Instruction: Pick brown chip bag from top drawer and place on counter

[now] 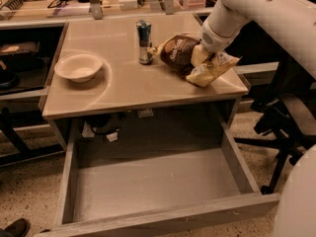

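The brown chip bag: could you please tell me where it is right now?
In the camera view the brown chip bag lies on the counter's right side, just right of the can, with the gripper at its right end.

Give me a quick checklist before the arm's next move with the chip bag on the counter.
1. The brown chip bag lies on the counter: ok.
2. Bag's right end inside the counter's edge: cannot tell.
3. The pincer, at the bag's right part, has released: cannot tell.
4. The can stands upright, left of the bag: ok.
5. The bowl sits well apart from the bag: ok.
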Available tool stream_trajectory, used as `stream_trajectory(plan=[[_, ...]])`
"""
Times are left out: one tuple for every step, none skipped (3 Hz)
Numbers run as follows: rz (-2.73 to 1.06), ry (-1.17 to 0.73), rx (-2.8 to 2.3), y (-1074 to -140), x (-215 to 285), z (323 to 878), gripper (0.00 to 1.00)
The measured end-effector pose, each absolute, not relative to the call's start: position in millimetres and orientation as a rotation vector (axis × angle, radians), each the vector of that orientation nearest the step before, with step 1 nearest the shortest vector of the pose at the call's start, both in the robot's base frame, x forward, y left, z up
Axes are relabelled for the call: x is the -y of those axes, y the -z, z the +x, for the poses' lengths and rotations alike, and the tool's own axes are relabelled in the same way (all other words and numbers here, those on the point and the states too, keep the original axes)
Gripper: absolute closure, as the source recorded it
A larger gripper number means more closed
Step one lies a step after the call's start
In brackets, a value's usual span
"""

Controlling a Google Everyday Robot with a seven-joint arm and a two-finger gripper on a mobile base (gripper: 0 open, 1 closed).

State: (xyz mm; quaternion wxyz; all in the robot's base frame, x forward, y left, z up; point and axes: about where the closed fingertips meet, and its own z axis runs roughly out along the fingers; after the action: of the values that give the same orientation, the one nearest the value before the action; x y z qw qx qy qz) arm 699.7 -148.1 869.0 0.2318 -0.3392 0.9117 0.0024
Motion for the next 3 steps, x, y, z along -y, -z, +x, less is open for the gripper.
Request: stream_trajectory(plan=[[-0.925, 0.014, -2.530, -858.8, 159.3, 702.5, 1.00], [-0.925, 0.014, -2.530, -858.7, 159.3, 702.5, 0.81], [-0.925, 0.014, -2.530, -858.7, 159.3, 702.5, 0.58]])
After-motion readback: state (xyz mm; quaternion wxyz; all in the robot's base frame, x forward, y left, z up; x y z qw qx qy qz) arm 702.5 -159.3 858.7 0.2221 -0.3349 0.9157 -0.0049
